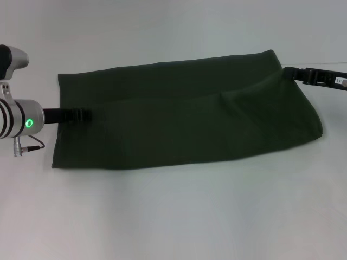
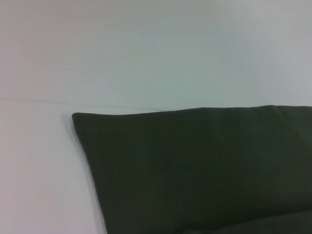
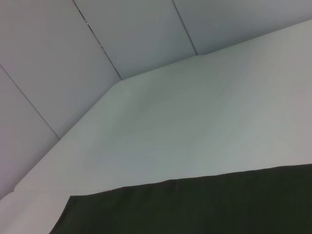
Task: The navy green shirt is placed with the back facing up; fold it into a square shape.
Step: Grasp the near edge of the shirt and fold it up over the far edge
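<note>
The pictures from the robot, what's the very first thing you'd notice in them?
A big navy green shirt lies spread across the middle of the white table, folded into a long band. The left gripper reaches onto its left edge and the right gripper meets its far right corner, one at each end.

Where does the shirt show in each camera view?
Head view: shirt spread across the middle, between both arms.
Left wrist view: lower right part of the picture.
Right wrist view: along the bottom edge.
Shared landmark: the white table.
</note>
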`<action>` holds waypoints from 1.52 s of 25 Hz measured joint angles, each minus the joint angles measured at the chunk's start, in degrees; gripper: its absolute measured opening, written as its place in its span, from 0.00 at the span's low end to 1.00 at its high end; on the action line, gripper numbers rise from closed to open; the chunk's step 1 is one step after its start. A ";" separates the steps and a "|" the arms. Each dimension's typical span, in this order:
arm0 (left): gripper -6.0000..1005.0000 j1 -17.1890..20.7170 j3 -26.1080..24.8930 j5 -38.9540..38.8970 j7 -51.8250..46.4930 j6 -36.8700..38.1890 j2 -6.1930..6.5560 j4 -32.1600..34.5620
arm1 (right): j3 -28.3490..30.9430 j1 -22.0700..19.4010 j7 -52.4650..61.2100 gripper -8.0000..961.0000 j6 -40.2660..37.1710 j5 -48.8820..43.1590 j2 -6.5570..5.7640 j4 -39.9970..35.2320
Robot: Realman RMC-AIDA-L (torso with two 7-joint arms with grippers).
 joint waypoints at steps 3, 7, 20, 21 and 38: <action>0.32 0.01 0.08 0.00 0.25 0.00 -0.03 0.02 | 0.00 0.05 0.00 0.04 0.05 0.00 0.00 0.07; 0.31 0.01 0.09 0.00 0.55 0.07 -0.10 0.05 | -0.26 0.16 0.00 0.04 0.17 0.00 0.00 0.10; 0.25 -0.22 1.28 0.06 -0.29 1.22 0.41 -0.35 | -0.84 0.13 0.00 0.04 0.27 0.00 0.00 0.11; 0.21 -0.22 1.27 0.06 -0.30 1.24 0.41 -0.36 | -0.84 0.11 0.00 0.04 0.26 0.00 0.00 0.11; 0.02 -0.35 1.55 0.02 0.21 2.30 0.42 0.10 | -0.79 0.09 0.00 0.04 0.46 0.00 0.02 0.12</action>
